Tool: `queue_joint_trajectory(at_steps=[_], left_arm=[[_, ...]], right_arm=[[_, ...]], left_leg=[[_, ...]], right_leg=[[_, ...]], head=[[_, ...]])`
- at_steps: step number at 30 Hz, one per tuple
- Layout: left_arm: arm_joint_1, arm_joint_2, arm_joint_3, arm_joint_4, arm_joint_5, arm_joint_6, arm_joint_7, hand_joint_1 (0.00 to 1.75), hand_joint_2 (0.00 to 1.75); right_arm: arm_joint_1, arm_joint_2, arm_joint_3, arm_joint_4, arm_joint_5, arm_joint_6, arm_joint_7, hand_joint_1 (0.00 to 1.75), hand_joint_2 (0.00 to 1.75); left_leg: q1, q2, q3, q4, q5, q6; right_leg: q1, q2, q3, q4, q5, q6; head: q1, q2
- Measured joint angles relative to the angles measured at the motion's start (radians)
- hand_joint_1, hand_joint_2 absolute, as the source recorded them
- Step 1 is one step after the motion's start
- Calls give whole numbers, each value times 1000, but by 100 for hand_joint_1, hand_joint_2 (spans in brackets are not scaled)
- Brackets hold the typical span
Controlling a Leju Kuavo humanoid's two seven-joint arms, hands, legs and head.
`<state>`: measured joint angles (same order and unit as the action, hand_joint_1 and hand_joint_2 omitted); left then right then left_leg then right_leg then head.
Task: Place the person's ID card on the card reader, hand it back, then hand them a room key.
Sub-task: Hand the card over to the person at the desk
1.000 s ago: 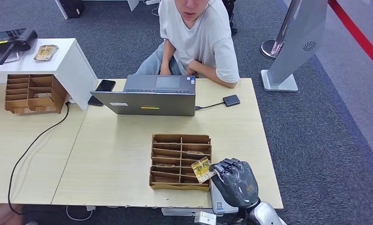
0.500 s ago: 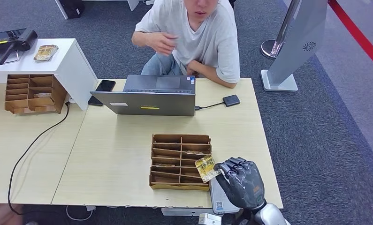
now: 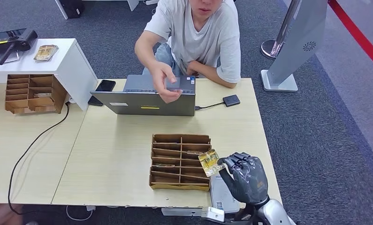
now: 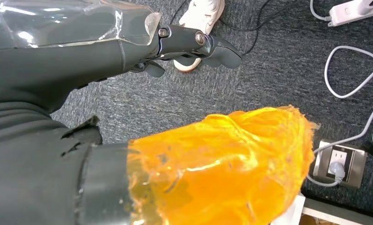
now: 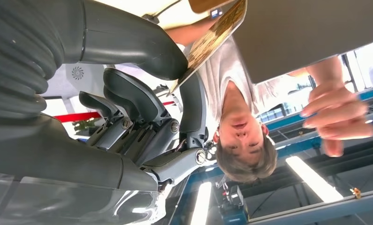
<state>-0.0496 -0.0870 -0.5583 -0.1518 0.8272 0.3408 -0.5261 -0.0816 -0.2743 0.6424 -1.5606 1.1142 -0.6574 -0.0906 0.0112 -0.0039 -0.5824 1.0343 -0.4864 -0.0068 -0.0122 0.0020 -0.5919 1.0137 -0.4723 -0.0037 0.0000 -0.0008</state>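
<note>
In the head view, you see the right hand (image 3: 245, 177) at the near right corner of the table (image 3: 114, 154), pinching a golden room key card (image 3: 209, 162) between thumb and fingers. The card is lifted just beside the right edge of the wooden card organizer (image 3: 180, 161). Across the table, the person's hand (image 3: 164, 83) reaches forward above the laptop (image 3: 147, 101), palm partly open, as if ready to receive. The white card reader lies to the right of the organizer with nothing seen on it. I judge that the ID card steps are already done and you are in the last step, the handing of the key. What is left is to carry the card across the table to that waiting hand and let it go.

In the left wrist view, the left hand (image 4: 194, 42) hangs over the carpet (image 4: 250, 79). Nothing is held in the fingers that show, but whether they are spread or curled I cannot tell, because an orange thumb cover (image 4: 222, 168) hides much.

In the right wrist view, the thumb and a dark finger clamp the card (image 5: 212, 40) at its lower edge, and the person's hand (image 5: 337, 112) is well apart from it.
</note>
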Motion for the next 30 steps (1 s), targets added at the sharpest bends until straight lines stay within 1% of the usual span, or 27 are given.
queue_joint_trajectory(at_steps=[8,20,30], left_arm=[[-1,0,-10,0,-8,-12,0,0,0],[-4,1,-31,0,-22,-33,0,0,0],[-5,2,-33,0,-23,-33,0,0,0]], right_arm=[[-59,6,-15,29,-29,16,-5,175,175],[-207,48,-47,96,-77,68,-12,175,175],[-231,63,-51,126,-77,69,-12,175,175]], left_leg=[[0,0,0,0,0,0],[0,0,0,0,1,-1],[0,0,0,0,1,-1]], right_leg=[[0,0,0,0,0,0],[0,0,0,0,1,0],[0,0,0,0,1,0]], head=[[0,0],[0,0],[0,0]])
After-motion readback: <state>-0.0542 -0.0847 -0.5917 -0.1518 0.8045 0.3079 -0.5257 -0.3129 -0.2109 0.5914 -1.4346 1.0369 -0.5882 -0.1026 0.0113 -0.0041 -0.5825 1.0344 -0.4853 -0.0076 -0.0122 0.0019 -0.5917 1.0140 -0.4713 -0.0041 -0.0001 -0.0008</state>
